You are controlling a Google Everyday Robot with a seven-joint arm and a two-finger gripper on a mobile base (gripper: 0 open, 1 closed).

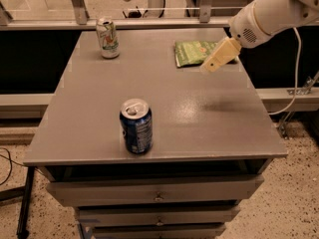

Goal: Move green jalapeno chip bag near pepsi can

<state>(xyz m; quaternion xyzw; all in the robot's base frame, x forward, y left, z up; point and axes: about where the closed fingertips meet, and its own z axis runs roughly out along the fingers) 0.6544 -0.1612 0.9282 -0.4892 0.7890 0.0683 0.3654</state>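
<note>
The green jalapeno chip bag lies flat at the far right of the grey table top. The pepsi can, dark blue with a silver top, stands upright near the table's front edge, left of centre. My gripper hangs from the white arm that reaches in from the upper right. It hovers above the table over the right end of the bag and covers that end. It holds nothing.
A white-and-green can stands at the table's far left. A metal rail runs behind the table. Drawers sit under the top. A cable hangs at the right.
</note>
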